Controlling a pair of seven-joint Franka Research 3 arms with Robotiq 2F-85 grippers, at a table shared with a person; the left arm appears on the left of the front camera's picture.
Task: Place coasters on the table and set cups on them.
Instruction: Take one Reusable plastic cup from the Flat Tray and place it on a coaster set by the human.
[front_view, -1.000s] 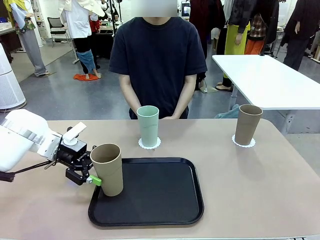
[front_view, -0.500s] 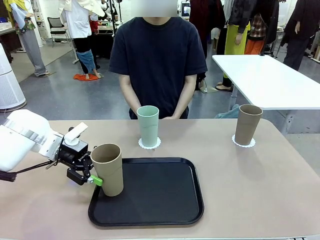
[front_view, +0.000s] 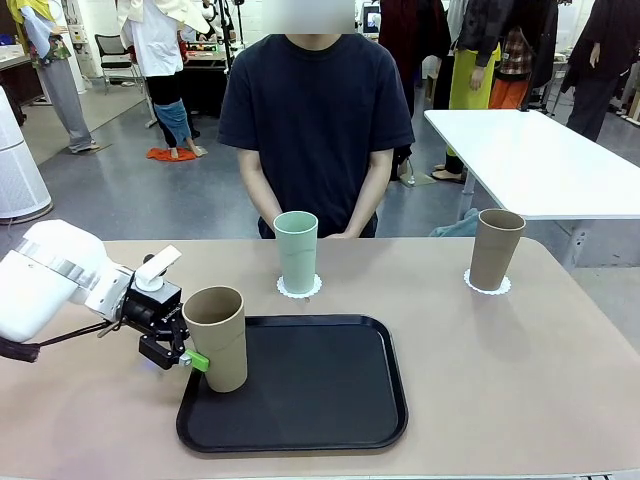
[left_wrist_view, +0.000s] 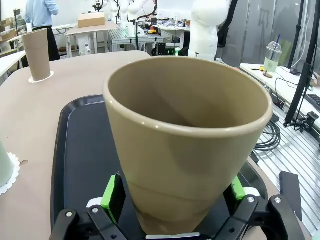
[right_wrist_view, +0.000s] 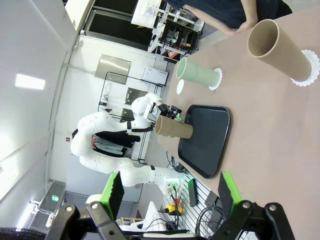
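Front view: the left claw (front_view: 183, 352) is closing on the lower half of a tan cup (front_view: 216, 338) standing at the left edge of the black tray (front_view: 310, 385), lower left of centre. The mint cup (front_view: 296, 251) sits on a coaster (front_view: 299, 288) at centre, before a person; a second tan cup (front_view: 495, 248) sits on its coaster (front_view: 487, 287) at right. The step in hand looks like lifting the last cup off the tray; next it needs a coaster, and I see a free one on the beige desk (front_view: 520, 370).

Left wrist view: the green pads (left_wrist_view: 113, 191) stand on both sides of the tan cup (left_wrist_view: 185, 145), low on its wall.

Right wrist view: the right claw (right_wrist_view: 170, 195) stands wide open, holding nothing, high above the desk (right_wrist_view: 280, 130). The room is a busy workshop with a white table and people behind.
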